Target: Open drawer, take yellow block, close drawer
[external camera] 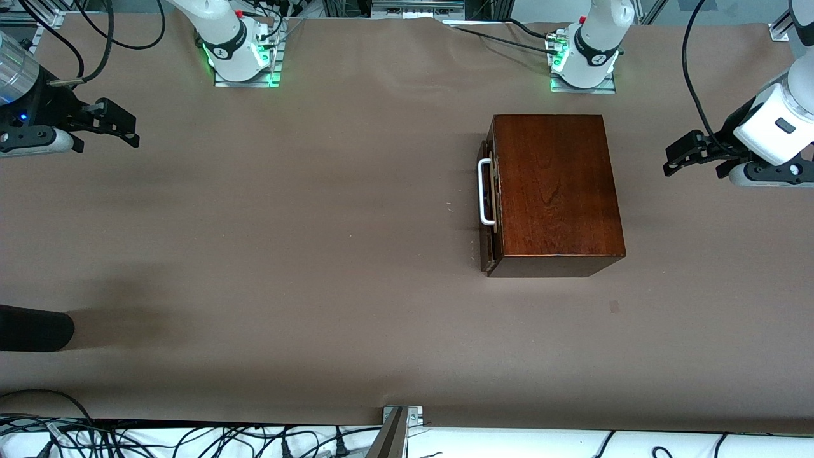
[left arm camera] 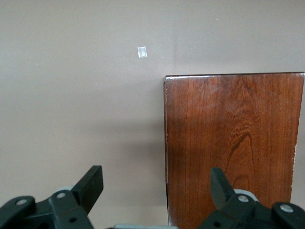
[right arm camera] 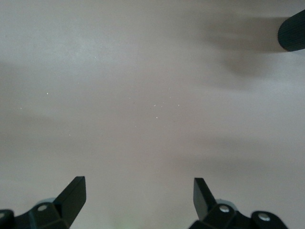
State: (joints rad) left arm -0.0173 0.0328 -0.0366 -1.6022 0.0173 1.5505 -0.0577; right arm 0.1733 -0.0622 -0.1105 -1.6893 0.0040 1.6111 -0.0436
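The dark reddish-brown wooden box [external camera: 556, 191] stands toward the left arm's end of the table. Its drawer [external camera: 490, 248] is pushed in, with the white bar handle [external camera: 485, 193] facing the right arm's end. No yellow block shows in any view. My left gripper [external camera: 675, 158] hangs open in the air beside the box, apart from it; the left wrist view shows it [left arm camera: 156, 174] wide open and empty over the box's edge [left arm camera: 233, 143]. Over bare table at the other end, my right gripper [external camera: 127, 127] hangs open and empty [right arm camera: 138, 183].
A dark rounded object [external camera: 32, 327] pokes in at the right arm's end, nearer the front camera, and also shows in the right wrist view [right arm camera: 293, 31]. A small square mark [external camera: 613, 306] lies on the brown table cover near the box. A metal bracket [external camera: 402, 416] sits at the table's near edge.
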